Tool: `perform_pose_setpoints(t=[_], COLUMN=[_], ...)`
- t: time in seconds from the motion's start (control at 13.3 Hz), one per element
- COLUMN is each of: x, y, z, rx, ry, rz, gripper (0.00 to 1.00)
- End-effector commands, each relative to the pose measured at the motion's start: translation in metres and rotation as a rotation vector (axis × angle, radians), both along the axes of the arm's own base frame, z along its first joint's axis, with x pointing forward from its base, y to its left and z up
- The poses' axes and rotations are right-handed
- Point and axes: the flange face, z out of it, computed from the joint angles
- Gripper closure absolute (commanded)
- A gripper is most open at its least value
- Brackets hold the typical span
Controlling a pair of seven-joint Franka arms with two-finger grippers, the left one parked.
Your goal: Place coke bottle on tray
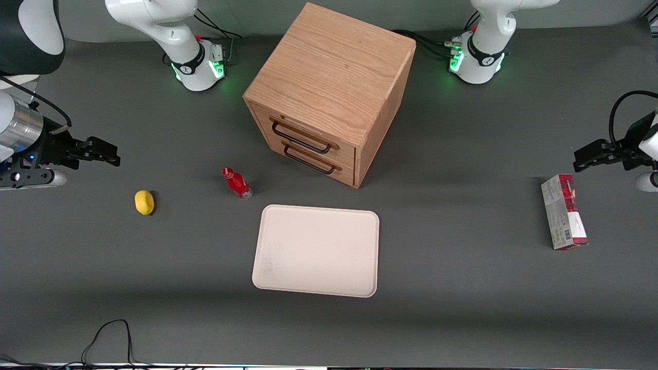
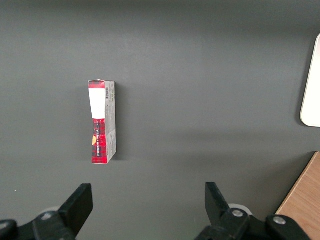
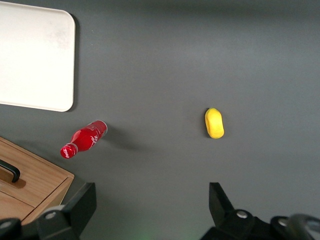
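The coke bottle (image 1: 236, 183) stands upright on the dark grey table (image 1: 462, 288), its red cap up and its clear base on the surface, just in front of the wooden two-drawer cabinet (image 1: 329, 92) and near one corner of the tray (image 1: 316, 250) without touching it — a strip of bare table shows between them. In the right wrist view the bottle (image 3: 83, 139) appears tilted by the camera's angle, between the tray's rounded corner (image 3: 37, 60) and the cabinet's edge (image 3: 30, 185), with the yellow lemon-like object (image 3: 214, 123) well apart from it. The tray lies flat, nearer to the front camera than the cabinet, and nothing rests on it. The lemon-like object (image 1: 144, 202) sits on the table toward the working arm's end, about as near to the camera as the bottle. The gripper (image 1: 105, 154) hangs above the table toward the working arm's end, farther out than the lemon and well apart from the bottle; its two black fingers (image 3: 80, 205) stand wide apart with nothing between them — the bare table shows in the gap. A red-and-white carton (image 1: 564, 211) lies on its side toward the parked arm's end of the table, well apart from the tray.
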Motion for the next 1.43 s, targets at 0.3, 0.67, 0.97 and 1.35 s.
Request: perform_pose_setpoints(t=[0.3, 0.67, 0.97, 1.35], x=[0.005, 0.008, 0.011, 0.028], y=[0.005, 0.003, 0.006, 0.032], z=[0.017, 0.009, 0.002, -0.003], rx=[0.001, 0.010, 0.010, 0.043], ry=[-0.029, -0.013, -0.001, 0.035], rz=[0.021, 0.007, 0.005, 0.037], gripper=[0.00, 0.00, 0.00, 0.00])
